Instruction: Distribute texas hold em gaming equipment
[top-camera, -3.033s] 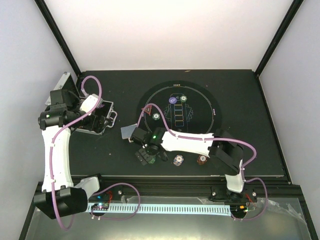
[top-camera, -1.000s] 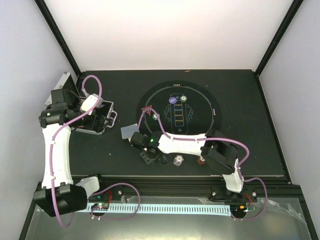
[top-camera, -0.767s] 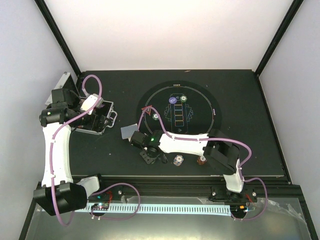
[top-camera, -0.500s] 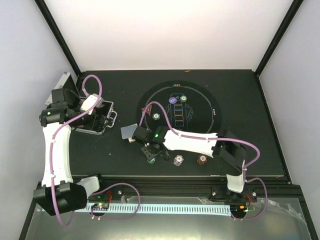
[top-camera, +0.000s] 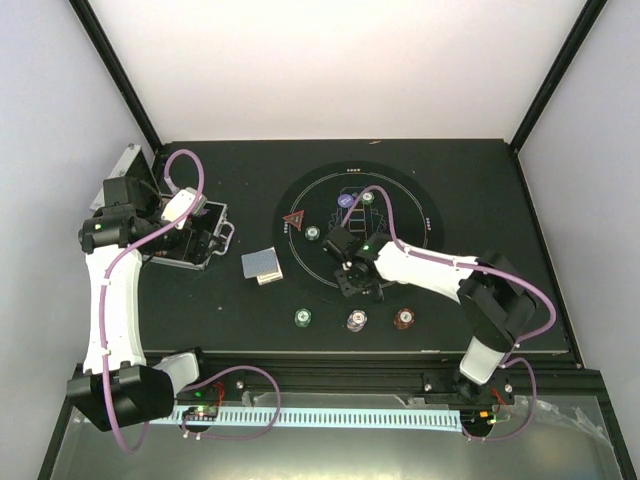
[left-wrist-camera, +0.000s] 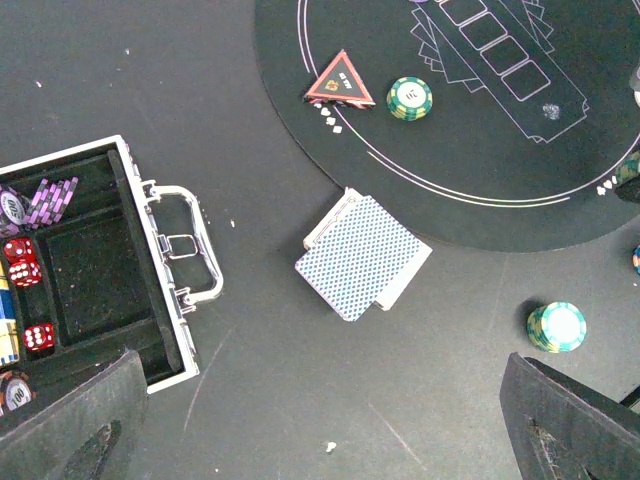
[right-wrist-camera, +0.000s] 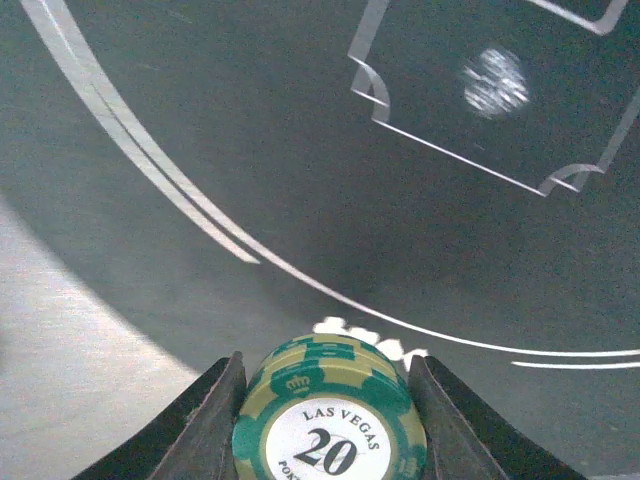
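Note:
My right gripper is shut on a stack of green striped poker chips marked "Las Vegas 20", just above the near edge of the mat; it also shows in the top view. On the table in front lie a green chip stack, a purple chip stack and a red-brown chip stack. The blue-backed playing cards lie left of the mat. On the mat are the red triangle marker, a green chip and a purple button. My left gripper hangs open, high over bare table near the case.
The silver case stands open at the left, with purple chips and red dice inside. The round black mat with white lines takes up the table's middle. Another green chip sits at the mat's back.
My right gripper has swung from the table's front left, right and back to the mat's near edge, with green chips in it. A green stack now shows where it was. The left arm stayed.

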